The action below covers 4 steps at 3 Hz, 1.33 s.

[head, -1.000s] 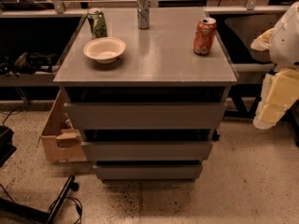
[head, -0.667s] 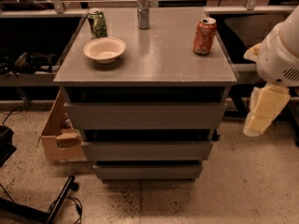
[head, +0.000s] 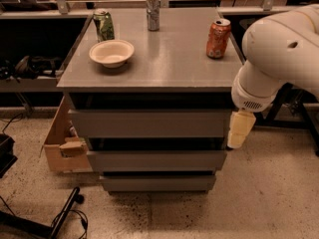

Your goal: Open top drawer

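The gripper [head: 240, 129] hangs just beside one end of the closed top drawer [head: 149, 123]; whether it is open or closed, I cannot tell. If it catches that handle-less front so far off-centre, it may slip off or skew the drawer.

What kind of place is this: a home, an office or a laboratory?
Probably a robot test lab or workshop. The grey cabinet with the top drawer stands on a speckled floor, with loose cables and a cardboard box beside it. The pincer hangs by the drawer front's right end, as seen here.
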Available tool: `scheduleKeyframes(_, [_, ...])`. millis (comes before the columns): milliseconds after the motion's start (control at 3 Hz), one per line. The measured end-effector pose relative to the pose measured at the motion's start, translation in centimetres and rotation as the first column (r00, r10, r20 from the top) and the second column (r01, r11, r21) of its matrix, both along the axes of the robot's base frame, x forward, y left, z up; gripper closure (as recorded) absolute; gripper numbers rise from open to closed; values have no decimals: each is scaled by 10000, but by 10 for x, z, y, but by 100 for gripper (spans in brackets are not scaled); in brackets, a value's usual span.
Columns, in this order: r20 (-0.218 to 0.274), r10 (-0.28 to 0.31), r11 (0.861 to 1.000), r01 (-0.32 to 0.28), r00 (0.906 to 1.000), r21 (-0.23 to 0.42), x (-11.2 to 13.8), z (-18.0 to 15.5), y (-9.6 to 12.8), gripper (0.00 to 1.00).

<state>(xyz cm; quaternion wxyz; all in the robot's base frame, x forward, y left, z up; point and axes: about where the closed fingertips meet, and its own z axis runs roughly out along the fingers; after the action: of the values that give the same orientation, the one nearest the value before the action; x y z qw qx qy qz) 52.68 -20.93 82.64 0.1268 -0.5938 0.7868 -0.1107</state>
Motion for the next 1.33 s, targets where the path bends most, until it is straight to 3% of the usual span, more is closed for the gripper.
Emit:
scheduleKeyframes(333, [-215, -224, 9996, 228, 9995, 173, 23, -44, 3, 0])
scheduleKeyframes(1000, [-453, -42, 9989, 63, 9990, 455, 38, -86, 21, 0])
scheduleKeyframes(1333, [-568, 160, 9995, -144, 9983, 291, 45, -103, 30, 0])
